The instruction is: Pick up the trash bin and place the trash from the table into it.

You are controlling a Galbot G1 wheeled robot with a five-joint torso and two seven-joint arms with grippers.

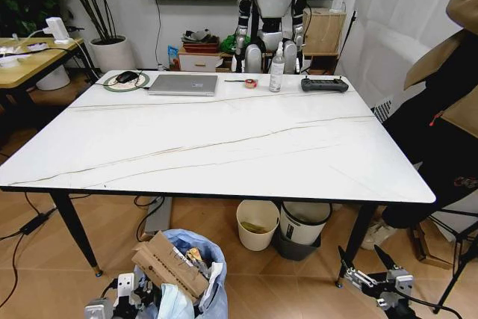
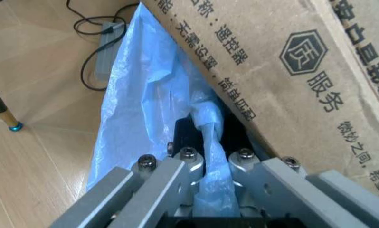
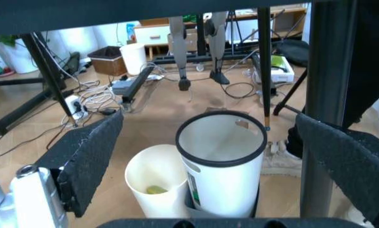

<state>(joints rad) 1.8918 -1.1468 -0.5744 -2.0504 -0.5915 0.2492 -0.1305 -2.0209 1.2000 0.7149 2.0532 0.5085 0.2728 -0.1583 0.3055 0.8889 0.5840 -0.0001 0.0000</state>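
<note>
A: From the head view, where does the job stand?

B: The trash bin (image 1: 190,278) is low at the robot's front left, below the near edge of the table (image 1: 224,143). Its pale-blue bag already holds a brown cardboard piece (image 1: 170,265) and some wrappers. The marble top carries a silver laptop (image 1: 184,84), a spray bottle (image 1: 277,69), a black remote controller (image 1: 324,85) and a roll of tape (image 1: 250,83), with no litter I can make out. So I judge the collecting as good as done.

A: And the left wrist view?

B: The left gripper (image 2: 205,178) has its fingers pressed together on a twisted fold of the blue bag (image 2: 148,95), so it is pinching the bin's liner. The cardboard beside it bears Chinese print, "服务" by a hexagon logo and a line including "遥控器".

A: The right wrist view?

B: The right gripper (image 3: 218,156) hangs with its jaws spread and nothing in them, low under the table's right side. Ahead of it are a cream round bin (image 3: 157,185) and, touching it, a white bin with a dark rim (image 3: 222,164). No legible writing there.
</note>
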